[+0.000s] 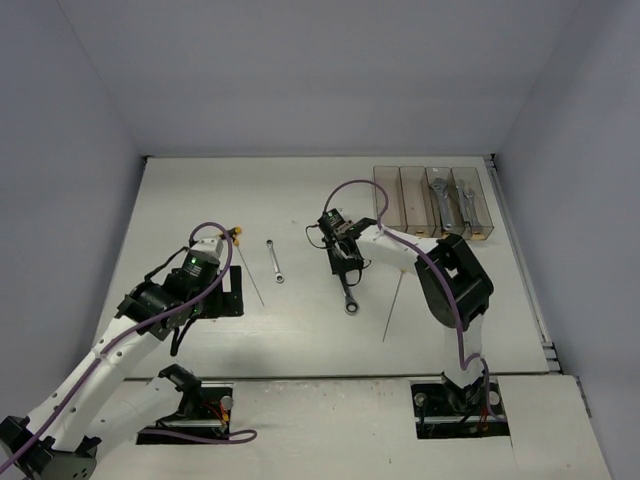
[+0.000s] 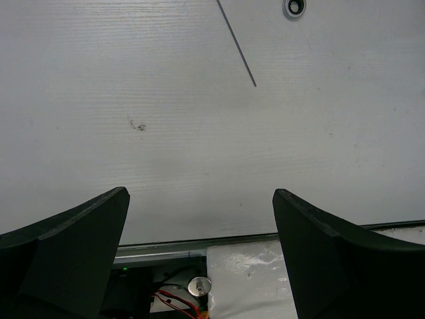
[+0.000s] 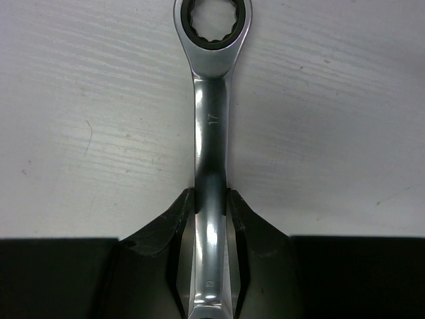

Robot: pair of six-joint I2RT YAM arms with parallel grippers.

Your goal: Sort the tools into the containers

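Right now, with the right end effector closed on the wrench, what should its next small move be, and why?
Probably a short lift straight up. The right end effector clamps the wrench by its shank, the ring end looks close to the table, and the bins sit farther back, so it likely needs clearance before carrying.

A silver ring wrench [image 3: 211,126] stamped 17 is clamped between the fingers [image 3: 174,229] of the right gripper [image 1: 346,272]. A smaller wrench [image 1: 275,260] and two yellow-handled rod drivers are laid apart on the bench [image 1: 300,340]. Silver wrenches [image 1: 447,205] are held in the two rightmost of four clear containers [image 1: 398,205].
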